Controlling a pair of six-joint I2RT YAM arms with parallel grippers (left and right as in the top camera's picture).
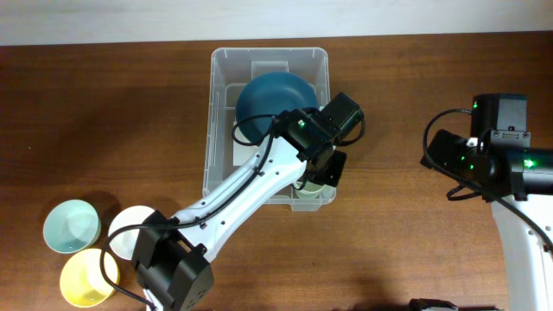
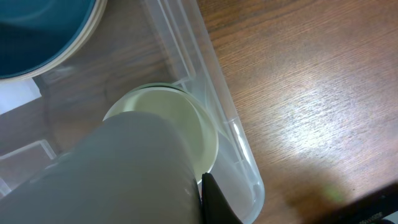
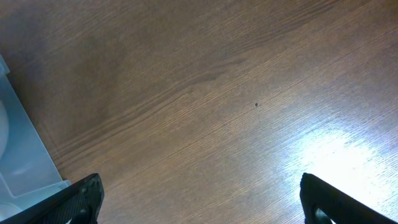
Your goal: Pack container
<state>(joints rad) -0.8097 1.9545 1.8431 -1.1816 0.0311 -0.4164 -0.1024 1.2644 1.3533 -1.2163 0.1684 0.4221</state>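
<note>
The clear plastic container [image 1: 221, 112] stands at the table's middle back, and a dark teal bowl [image 1: 268, 102] lies inside it. My left gripper [image 1: 324, 170] reaches into the container's near right corner and is shut on the wall of a grey cup, above a pale green bowl [image 1: 311, 192]. In the left wrist view the pale green bowl [image 2: 168, 121] sits against the container's rounded corner [image 2: 245, 171], with one black finger of my left gripper [image 2: 205, 196] pressed to the wall of the grey cup above it. My right gripper [image 3: 199, 205] is open and empty over bare wood, to the right of the container [image 3: 25, 162].
Three loose bowls sit at the front left: a light blue bowl [image 1: 72, 225], a white bowl [image 1: 130, 231] and a yellow bowl [image 1: 86, 276]. The left arm's base [image 1: 173, 268] stands beside them. The right arm [image 1: 497, 151] is at the table's right side.
</note>
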